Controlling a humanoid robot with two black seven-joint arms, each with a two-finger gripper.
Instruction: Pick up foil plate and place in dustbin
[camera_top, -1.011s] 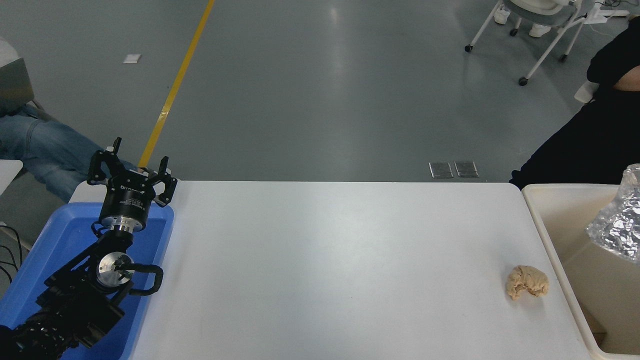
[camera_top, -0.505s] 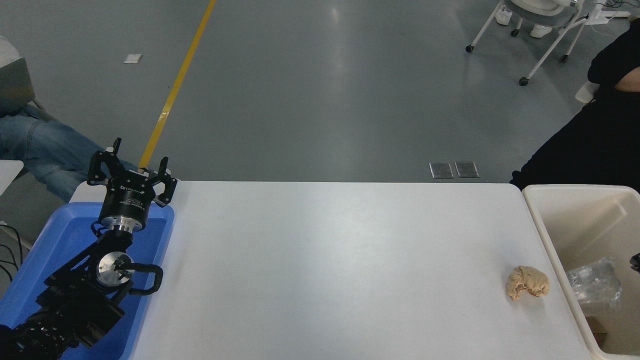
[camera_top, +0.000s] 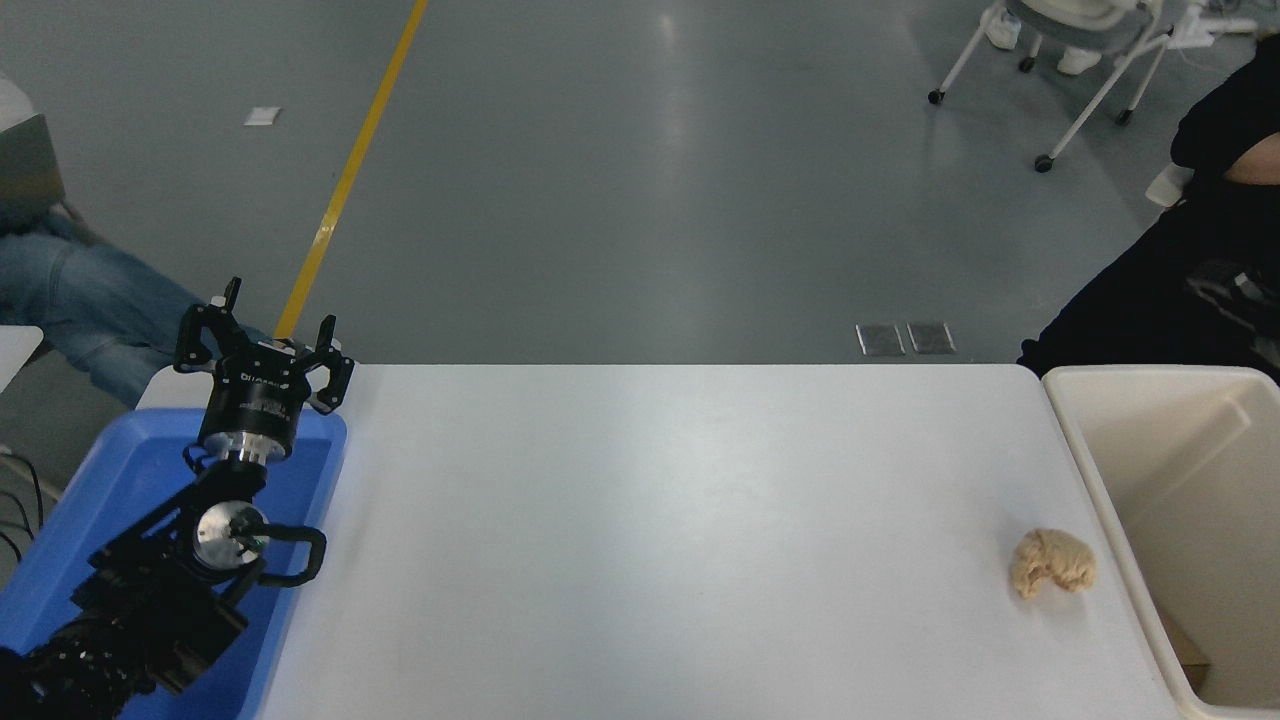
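Observation:
The dustbin (camera_top: 1075, 440) is a cream-beige bin standing off the table's right end, and only part of its inside shows. The foil plate is not visible: neither on the table nor in the part of the bin that shows. My left gripper (camera_top: 265, 322) is parked at the lower left above a blue tray, its fingers spread open and empty. My right gripper is partly in view at the far right edge, just above the bin.
A small tan lumpy food piece (camera_top: 1052, 563) lies on the white table (camera_top: 650, 520) close to the bin's left wall. The shallow blue tray (camera_top: 120, 470) sits at the table's left end under my left arm. A person in black (camera_top: 1180, 270) is at the far right.
The foil plate was above the bin, then lay inside it, and is now out of sight. A dark tip at the right edge has moved up. The left arm has not moved.

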